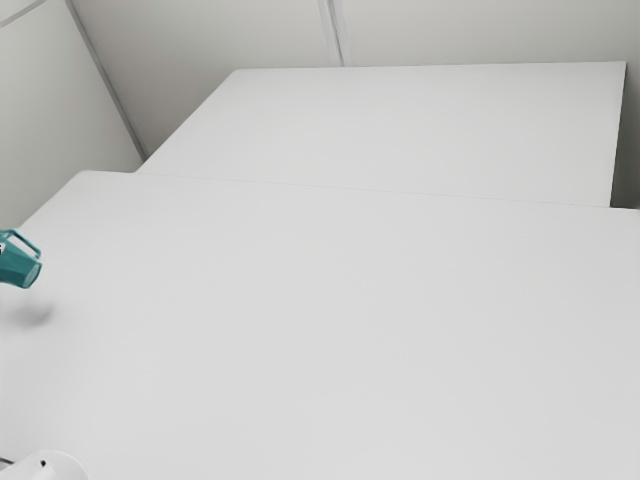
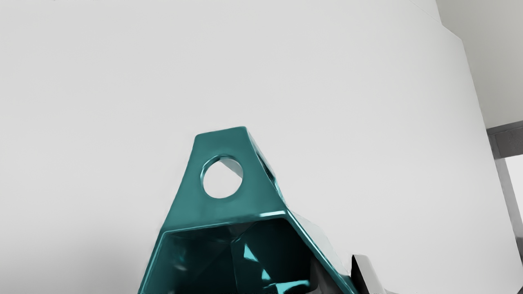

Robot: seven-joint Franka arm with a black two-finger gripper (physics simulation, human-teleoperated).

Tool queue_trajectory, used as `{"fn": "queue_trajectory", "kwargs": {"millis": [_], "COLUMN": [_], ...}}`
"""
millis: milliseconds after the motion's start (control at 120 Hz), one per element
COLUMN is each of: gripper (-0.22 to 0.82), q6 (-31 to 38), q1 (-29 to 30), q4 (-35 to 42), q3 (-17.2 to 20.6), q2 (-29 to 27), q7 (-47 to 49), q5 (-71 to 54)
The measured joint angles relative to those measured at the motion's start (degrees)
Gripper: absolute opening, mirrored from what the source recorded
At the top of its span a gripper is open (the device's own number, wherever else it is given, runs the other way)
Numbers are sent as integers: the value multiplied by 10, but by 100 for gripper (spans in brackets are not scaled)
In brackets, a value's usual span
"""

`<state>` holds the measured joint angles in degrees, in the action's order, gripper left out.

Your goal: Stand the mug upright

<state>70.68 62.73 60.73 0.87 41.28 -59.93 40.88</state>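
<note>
At the exterior view's left edge, a small bit of the gripper (image 1: pixel 2 249) shows against the teal mug (image 1: pixel 16 263). The mug hangs above the table, a shadow below it, tipped on its side with its base toward the exterior view's right and slightly down, handle uppermost. In the wrist view the gripper (image 2: pixel 342 274) is shut on the wall of the mug (image 2: pixel 229 212), one finger inside the opening and the other outside. The mug's lower part is cut off by the picture's edge there.
The white table (image 1: pixel 330 320) stretches across the exterior view, with another white surface (image 1: pixel 400 130) behind it and pale walls beyond. A white rounded part (image 1: pixel 50 468) shows at the exterior view's lower left corner. In the wrist view a grey frame (image 2: pixel 508 141) stands past the table's edge.
</note>
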Motion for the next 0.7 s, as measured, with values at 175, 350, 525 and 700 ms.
{"fn": "queue_trajectory", "kwargs": {"millis": [175, 350, 525, 700], "gripper": [-18, -18, -18, -18], "q6": [12, 59, 112, 185], "q1": [-91, -184, -275, -369], "q4": [89, 195, 236, 304], "q3": [0, 0, 0, 0], "q2": [-118, -220, -252, -298], "q7": [20, 46, 80, 122], "q5": [-68, -113, -149, -180]}}
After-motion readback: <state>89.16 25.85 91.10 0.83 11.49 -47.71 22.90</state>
